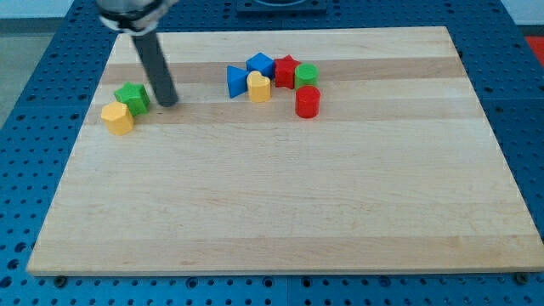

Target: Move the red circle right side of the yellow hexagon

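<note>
The red circle [307,101] is a short red cylinder at the lower right of a cluster of blocks near the view's top centre. The yellow hexagon [118,118] sits at the board's left, touching a green star [133,97] just above and to its right. My tip [167,103] rests on the board just right of the green star, a small gap from it, and far left of the red circle. The rod rises up and to the left out of the view.
The cluster holds a blue triangle [236,82], a yellow block [259,87], a blue block [260,64], a red star [286,70] and a green circle [306,75]. The wooden board [280,204] lies on a blue perforated table [527,127].
</note>
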### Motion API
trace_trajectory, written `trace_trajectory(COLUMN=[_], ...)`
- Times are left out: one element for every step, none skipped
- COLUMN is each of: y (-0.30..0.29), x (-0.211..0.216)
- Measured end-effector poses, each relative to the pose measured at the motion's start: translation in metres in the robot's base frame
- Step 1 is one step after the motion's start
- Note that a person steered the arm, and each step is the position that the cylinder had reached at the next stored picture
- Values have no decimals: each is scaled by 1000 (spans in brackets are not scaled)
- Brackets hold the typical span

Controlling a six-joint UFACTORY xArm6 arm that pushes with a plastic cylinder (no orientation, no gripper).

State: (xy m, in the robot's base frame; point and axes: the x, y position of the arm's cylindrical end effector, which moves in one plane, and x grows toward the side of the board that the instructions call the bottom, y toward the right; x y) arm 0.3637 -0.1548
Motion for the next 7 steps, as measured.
trace_trajectory(y=[65, 138, 210, 236, 229, 196, 170], x=[24, 53, 54, 17, -4, 3, 25])
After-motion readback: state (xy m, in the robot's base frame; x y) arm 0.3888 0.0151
